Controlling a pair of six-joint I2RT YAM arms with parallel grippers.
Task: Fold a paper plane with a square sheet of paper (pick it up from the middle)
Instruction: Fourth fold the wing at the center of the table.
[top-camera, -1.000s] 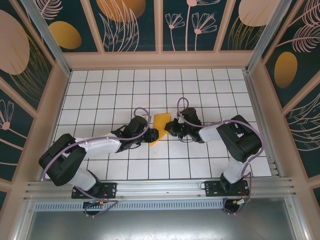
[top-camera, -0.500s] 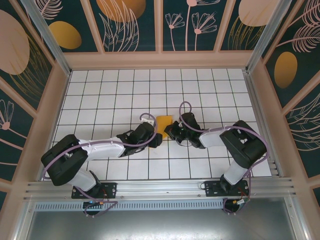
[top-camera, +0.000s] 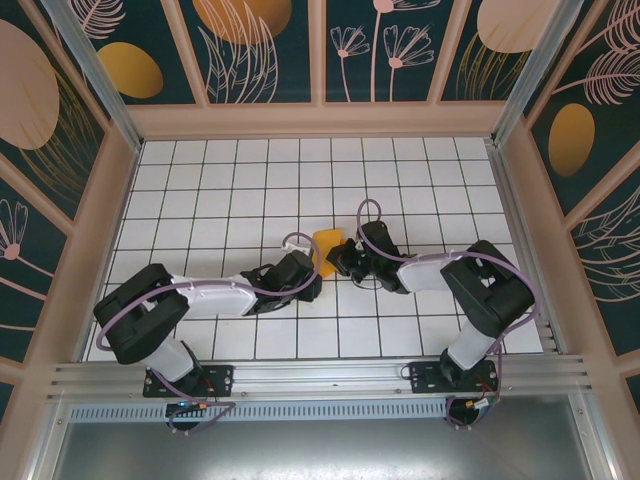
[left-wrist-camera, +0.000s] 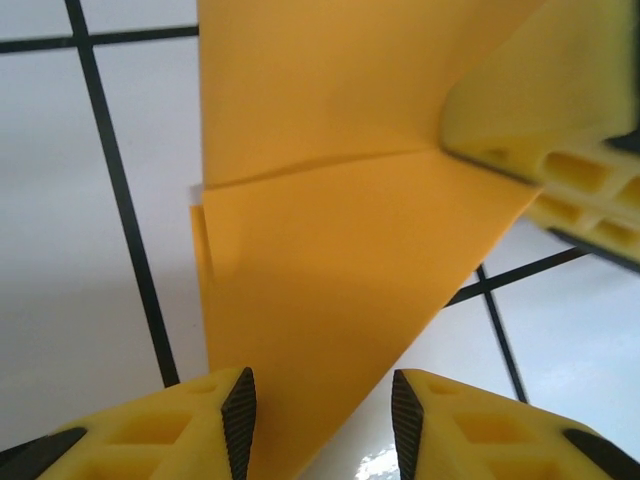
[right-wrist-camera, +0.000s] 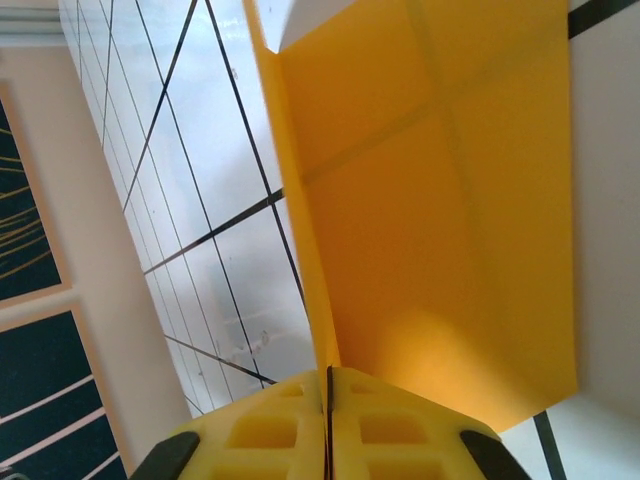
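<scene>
The left gripper (left-wrist-camera: 320, 420) is holding its fingers apart, with the lower point of the folded square sheet of paper (left-wrist-camera: 330, 260) reaching in between them. Just beyond, the right gripper (right-wrist-camera: 328, 400) is clamping one edge of the sheet, its fingers pressed together on it. The creased sheet is sitting near the middle of the gridded table (top-camera: 200, 170), between the two grippers.

White tabletop (top-camera: 230, 180) with black grid lines, glossy (glare on the tiles in the right wrist view). A pale beige border (top-camera: 320, 120) runs around it. Dark teal wall panels (top-camera: 270, 60) stand from 9 through 12 to 3 o'clock, with orange and peach ovals, line-drawn leaves and flowers. Aluminium posts (top-camera: 95, 70) at 10 and 2 o'clock. Aluminium rail (top-camera: 320, 375) across 6 o'clock.
</scene>
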